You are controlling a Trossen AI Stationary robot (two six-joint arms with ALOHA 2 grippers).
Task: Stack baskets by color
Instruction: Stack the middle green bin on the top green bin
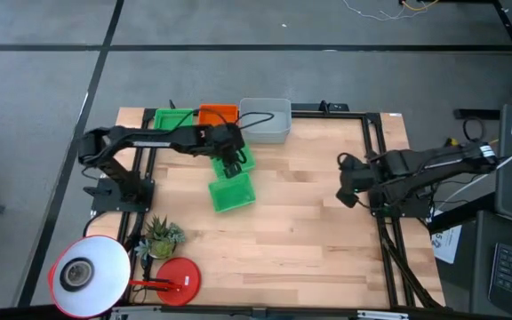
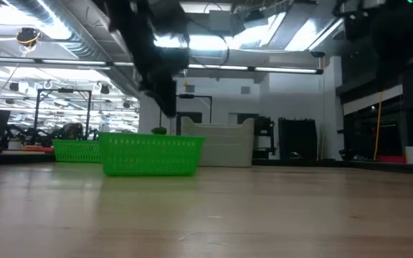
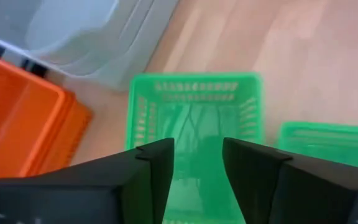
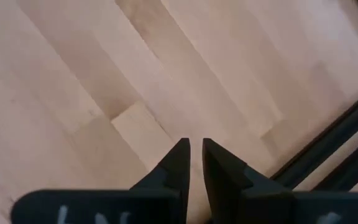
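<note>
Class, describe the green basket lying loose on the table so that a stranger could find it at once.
Start at the wooden table and find the row of plastic baskets along its far edge: green, orange, light grey. Just nearer than that row hangs the left gripper, and the bright green slotted plastic basket lies beyond its tip. It sits right beside another green basket, turned askew.
</note>
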